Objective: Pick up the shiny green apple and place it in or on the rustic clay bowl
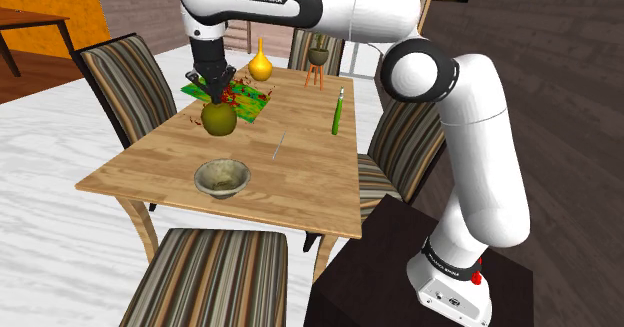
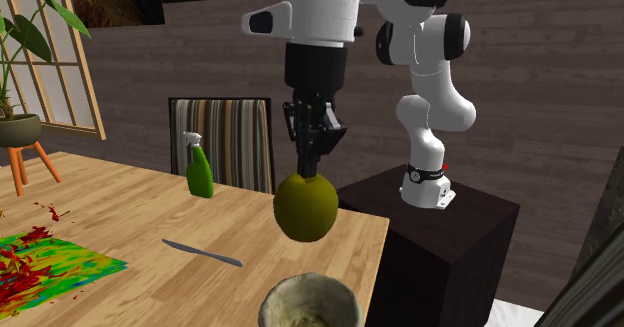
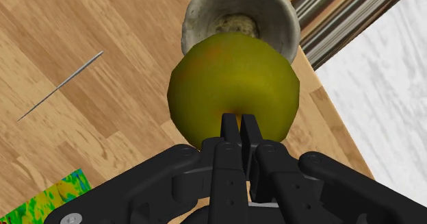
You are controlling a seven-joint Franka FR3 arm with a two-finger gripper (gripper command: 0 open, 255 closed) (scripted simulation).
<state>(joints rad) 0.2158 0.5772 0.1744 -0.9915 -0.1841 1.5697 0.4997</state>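
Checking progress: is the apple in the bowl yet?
Out: the apple hangs from the pincer above the table, short of the bowl.

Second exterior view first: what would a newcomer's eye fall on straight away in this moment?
The olive-green apple, pinched at its top by the black gripper and hanging clear of the wooden table. Just below it, nearer that camera, sits the rough grey-brown bowl, empty. Next comes the bright green-and-red mat at that view's lower left.
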